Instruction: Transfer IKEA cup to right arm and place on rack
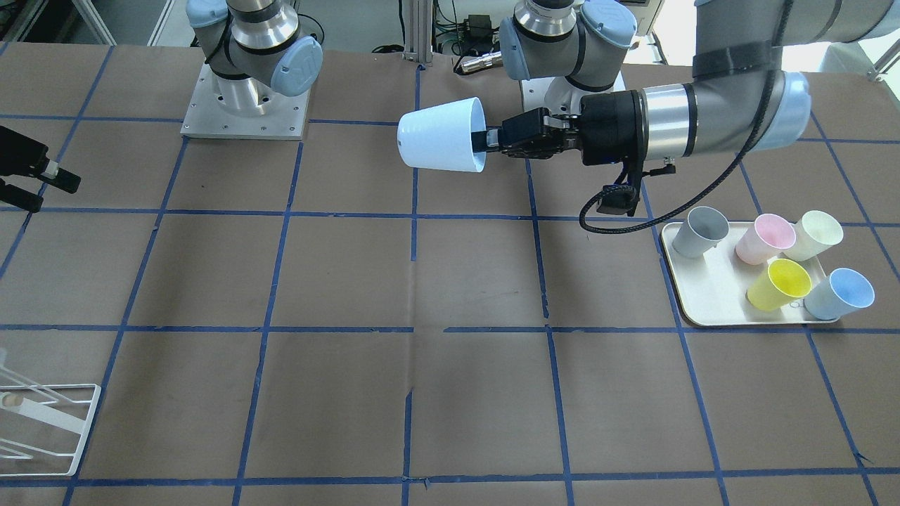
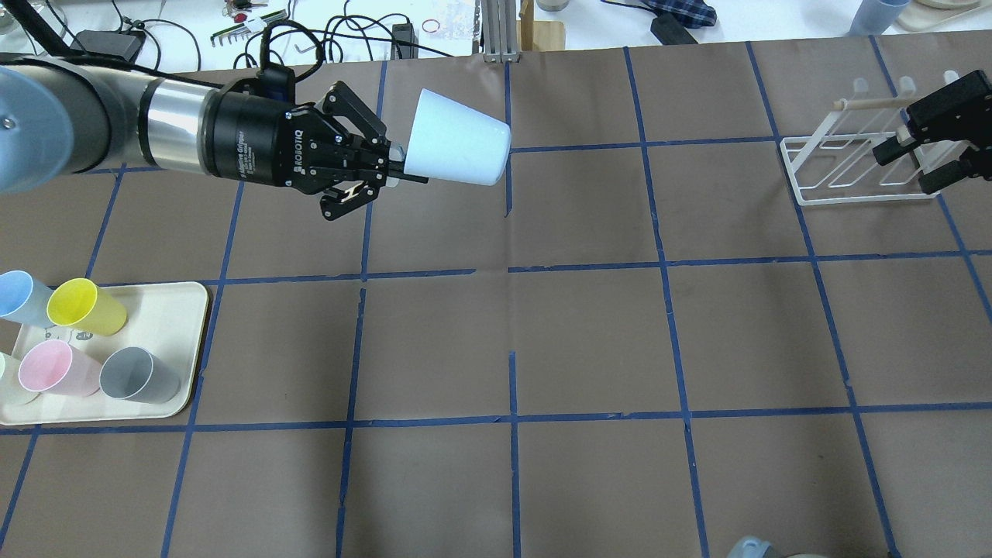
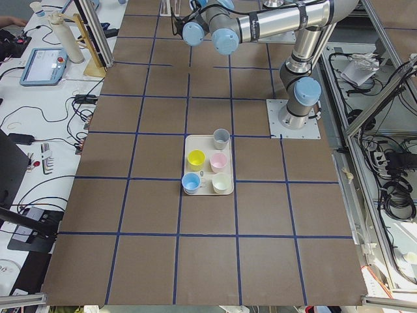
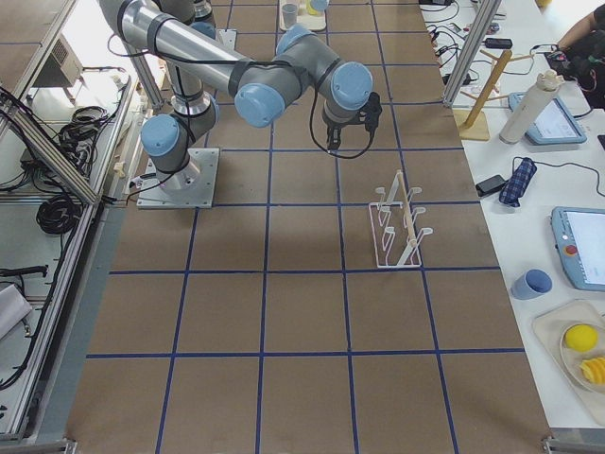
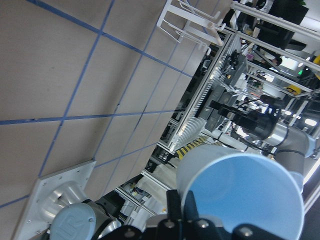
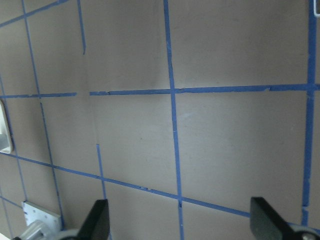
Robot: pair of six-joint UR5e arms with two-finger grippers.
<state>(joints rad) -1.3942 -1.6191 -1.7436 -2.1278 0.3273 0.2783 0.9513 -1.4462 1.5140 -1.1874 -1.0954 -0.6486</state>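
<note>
The pale blue IKEA cup (image 2: 457,139) lies sideways in the air, held by its rim in my left gripper (image 2: 395,167), which is shut on it; it also shows in the front view (image 1: 443,135) and the left wrist view (image 5: 240,195). My left gripper in the front view (image 1: 489,139) points toward the left of the picture. My right gripper (image 2: 922,163) is open and empty, high above the table; its fingertips (image 6: 100,220) stand wide apart. In the front view the right gripper (image 1: 49,186) sits at the left edge, above the rack (image 1: 42,422).
A cream tray (image 2: 167,306) on my left holds several cups: a second blue cup (image 2: 19,294), yellow (image 2: 81,306), pink (image 2: 50,368), grey (image 2: 136,373) and a pale one at the edge. Both arm bases (image 1: 246,105) stand at the table's robot side.
</note>
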